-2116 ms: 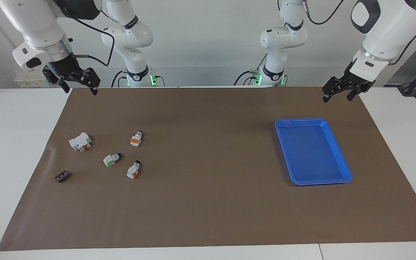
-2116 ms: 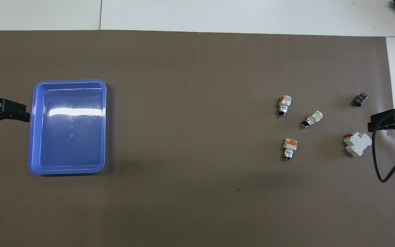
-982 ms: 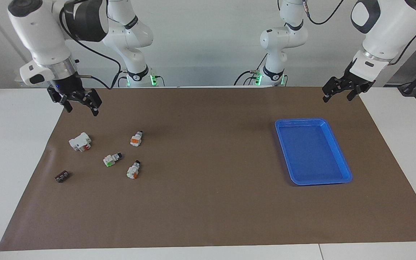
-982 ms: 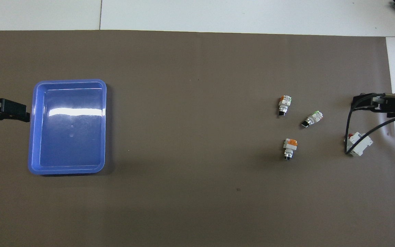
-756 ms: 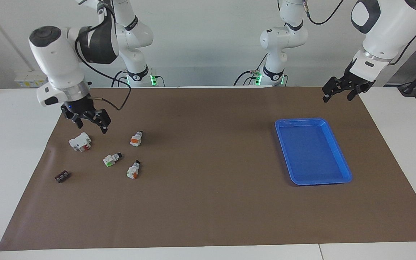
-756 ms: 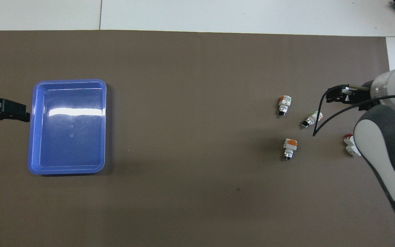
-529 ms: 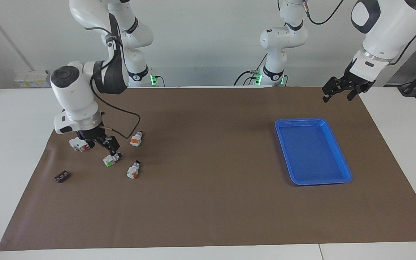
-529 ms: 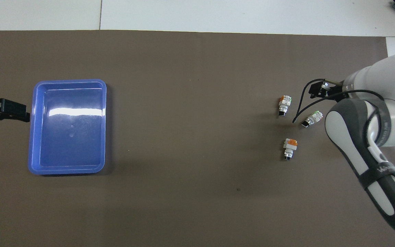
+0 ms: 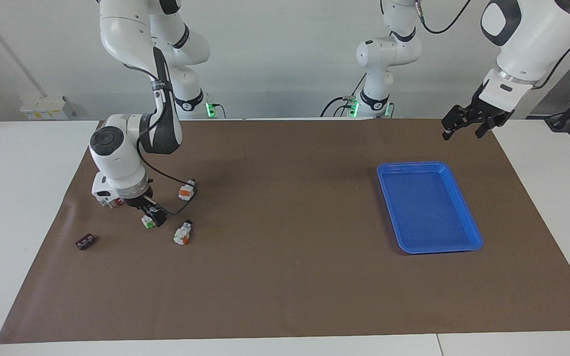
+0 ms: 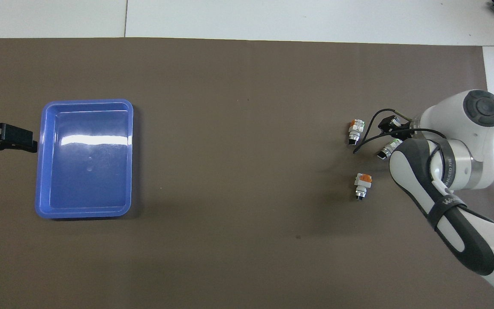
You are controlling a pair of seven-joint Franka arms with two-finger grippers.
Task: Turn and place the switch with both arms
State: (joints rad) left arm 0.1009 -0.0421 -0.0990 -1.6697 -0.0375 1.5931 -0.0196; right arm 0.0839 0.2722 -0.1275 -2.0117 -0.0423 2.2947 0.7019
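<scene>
Three small white switches with black knob tips lie on the brown mat toward the right arm's end. My right gripper (image 9: 153,216) is down at the green-faced switch (image 9: 147,222), open, with its fingers close around it; I cannot tell whether they touch it. In the overhead view the right arm covers a small part of that switch (image 10: 385,151). An orange-faced switch (image 9: 186,190) lies nearer to the robots. An orange-and-green switch (image 9: 182,233) lies farther from them. My left gripper (image 9: 464,127) waits open in the air over the mat at the left arm's end.
A blue tray (image 9: 463,207) with nothing in it lies toward the left arm's end. A white block with red (image 9: 105,198) sits beside the right arm's wrist, partly hidden by it. A small black block (image 9: 85,242) lies farther from the robots, near the mat's edge.
The right arm has swung in from the mat's edge and come down onto the green-faced switch. The left arm, the switches and the tray have not moved.
</scene>
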